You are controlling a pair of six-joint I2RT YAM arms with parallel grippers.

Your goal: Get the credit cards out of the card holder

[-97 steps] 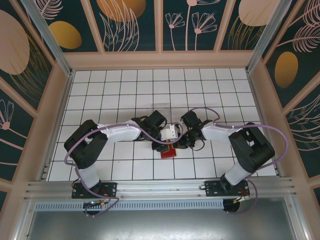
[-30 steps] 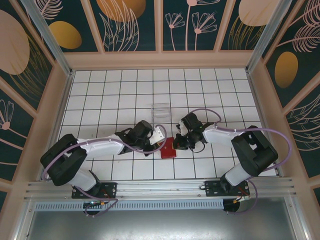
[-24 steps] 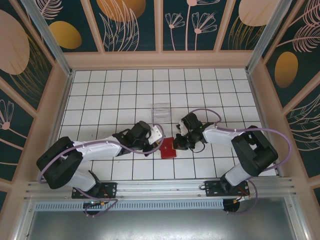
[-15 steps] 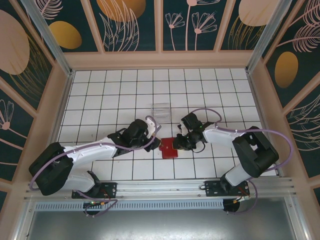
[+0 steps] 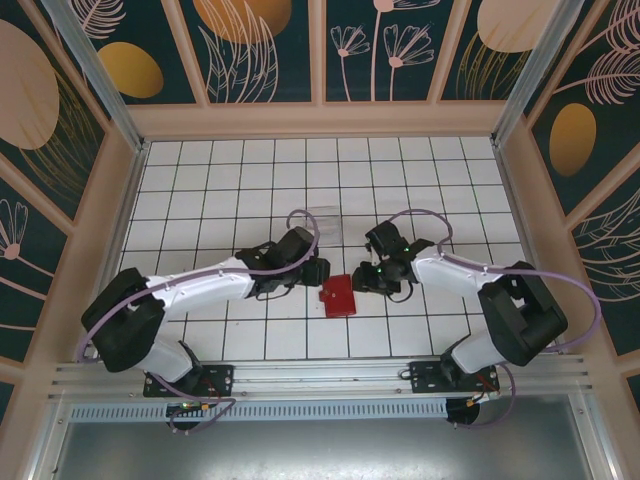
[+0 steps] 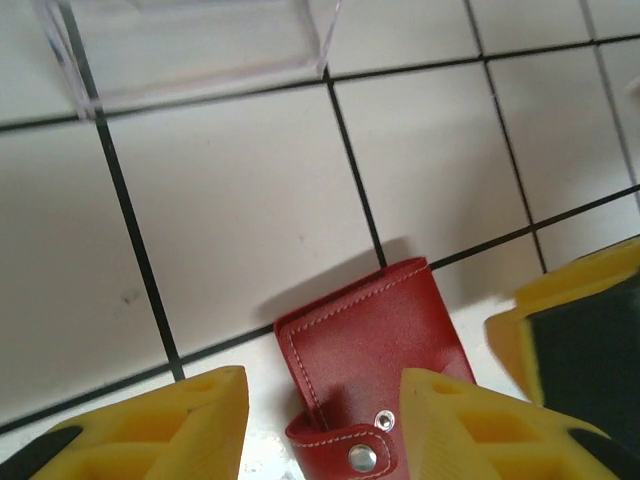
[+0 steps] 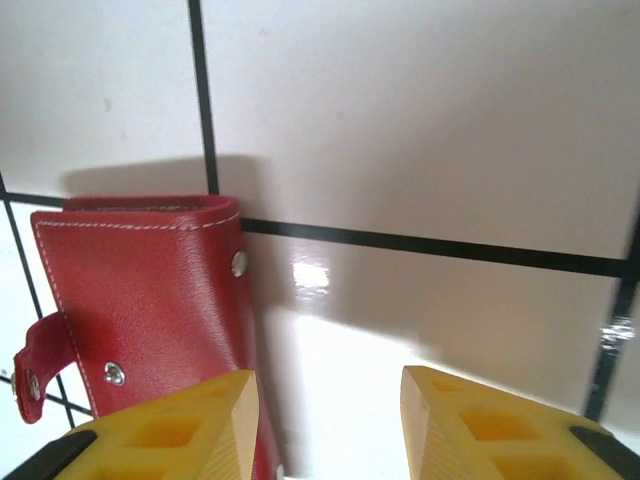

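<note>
Closed red card holder [image 5: 338, 296] flat at frame centre, left gripper [image 5: 316, 272] and right gripper [image 5: 363, 282] flanking it, jaws apart and empty, clear box [image 5: 322, 220] above.

A: Any text, labels, brands or numbers to log?
B: None readable. The annotator checked all three views.
A: Anything on the card holder [image 6: 372, 340]?
B: Plain red leather, no lettering or logo that can be read.
</note>
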